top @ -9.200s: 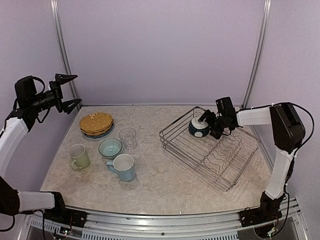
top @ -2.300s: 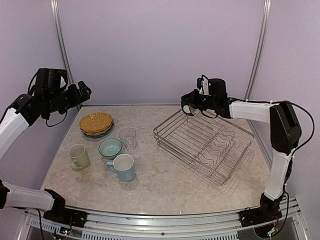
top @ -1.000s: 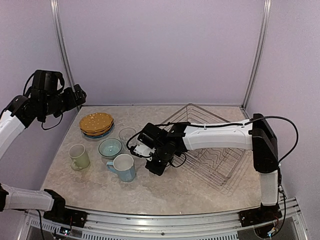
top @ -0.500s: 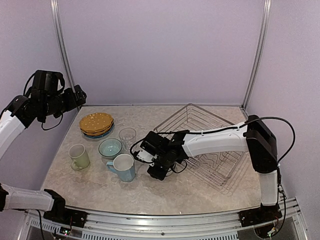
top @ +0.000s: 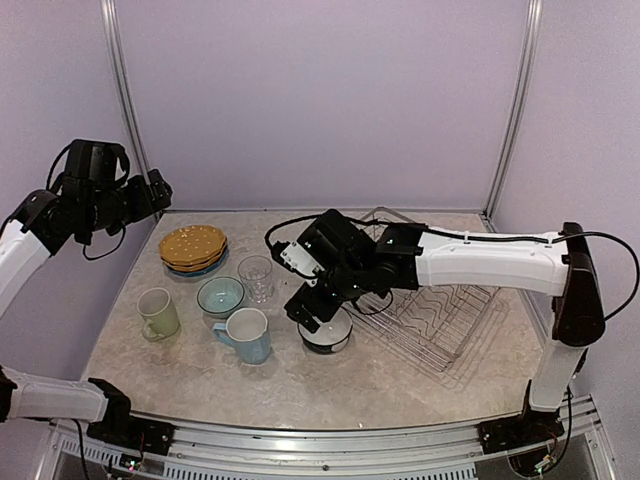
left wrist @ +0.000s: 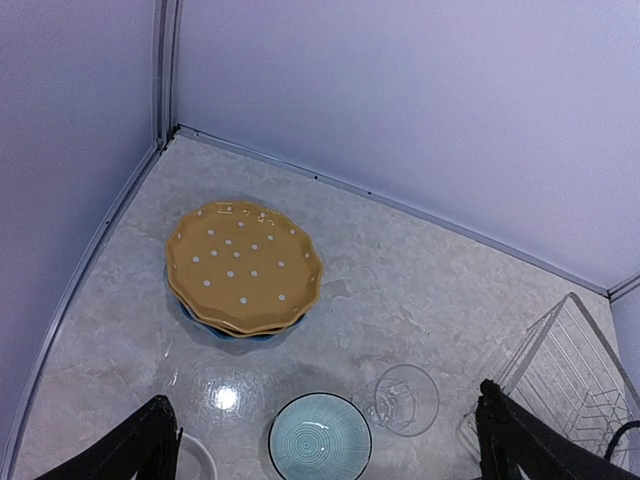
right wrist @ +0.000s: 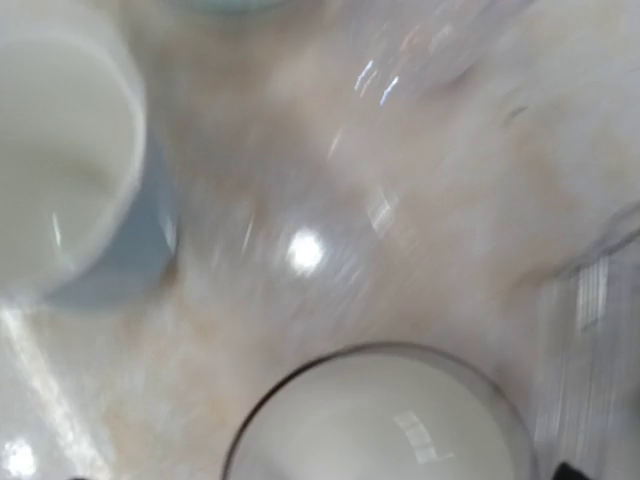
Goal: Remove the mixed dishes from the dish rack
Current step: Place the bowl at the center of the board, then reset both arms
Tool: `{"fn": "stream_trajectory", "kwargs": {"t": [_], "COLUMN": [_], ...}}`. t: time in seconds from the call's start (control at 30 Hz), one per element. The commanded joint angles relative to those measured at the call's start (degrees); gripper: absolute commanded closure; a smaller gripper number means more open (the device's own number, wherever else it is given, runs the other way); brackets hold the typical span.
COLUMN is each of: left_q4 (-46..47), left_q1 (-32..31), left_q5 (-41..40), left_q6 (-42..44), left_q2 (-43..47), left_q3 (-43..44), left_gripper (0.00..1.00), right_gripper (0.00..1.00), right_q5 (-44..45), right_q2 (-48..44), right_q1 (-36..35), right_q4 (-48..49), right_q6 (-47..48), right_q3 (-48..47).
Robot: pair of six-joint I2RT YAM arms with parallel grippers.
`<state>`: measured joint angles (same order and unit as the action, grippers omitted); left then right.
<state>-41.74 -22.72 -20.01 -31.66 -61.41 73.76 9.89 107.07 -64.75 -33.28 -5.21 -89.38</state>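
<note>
1. Black left claw (top: pixel 158 190) is raised over the far-left corner of the desk (top: pixel 380 390), fingers spread wide, gripping nothing.
2. Pale green mug (top: pixel 158 312) stands upright near the left edge. Behind it, yellow plates (top: pixel 193 246) are stacked on a blue plate (left wrist: pixel 235 335).
3. Teal bowl (top: pixel 221 296), light blue mug (top: pixel 246 335) in front of it and clear glass (top: pixel 256 277) behind-right sit close together.
4. Right claw (top: pixel 312 306) hangs just above the dark-blue white-lined bowl (top: pixel 330 337), fingers spread, gripping nothing; the wrist view is blurred. The bowl stands upright on the desk between the light blue mug and the rack.
5. Silver wire dish rack (top: pixel 450 320) sits at right, partly behind the right arm.
</note>
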Motion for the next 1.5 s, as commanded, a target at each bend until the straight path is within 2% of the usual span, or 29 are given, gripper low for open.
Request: {"fn": "stream_trajectory", "kwargs": {"t": [0.0,0.33,0.5,0.73,1.1,1.47], "left_q4": [-0.8,-2.0,-3.2,-4.7,-7.1,-9.1], "left_q1": [-0.6,-1.8,-4.1,-6.3,-6.6,-6.7], "left_q5": [-1.0,-0.6,-1.6,-3.9,-6.5,-9.2], "left_q6": [0.8,2.1,2.6,3.6,3.3,3.8], "left_q2": [-0.3,-0.2,-1.0,-1.4,0.4,2.7], "left_q3": [2.6,6.9,10.6,14.6,15.5,16.3], "left_gripper": [0.01,0.01,0.01,0.01,0.01,0.01], "right_gripper": [0.00,0.00,0.00,0.00,0.00,0.00], "right_q5": [6.1,21.2,26.6,37.8,35.9,33.1], "right_q2": [-6.6,-19.2,-23.9,-34.3,-49.0,-55.1], "right_q1": [1.2,14.1,20.5,23.3,24.6,24.7], "right_q4": [0.2,4.7,7.5,13.9,20.5,20.3], "right_q6": [-1.8,-10.3,-10.0,-7.0,-2.9,0.3], "right_q3": [-2.8,1.2,4.5,12.6,23.2,23.0]}}
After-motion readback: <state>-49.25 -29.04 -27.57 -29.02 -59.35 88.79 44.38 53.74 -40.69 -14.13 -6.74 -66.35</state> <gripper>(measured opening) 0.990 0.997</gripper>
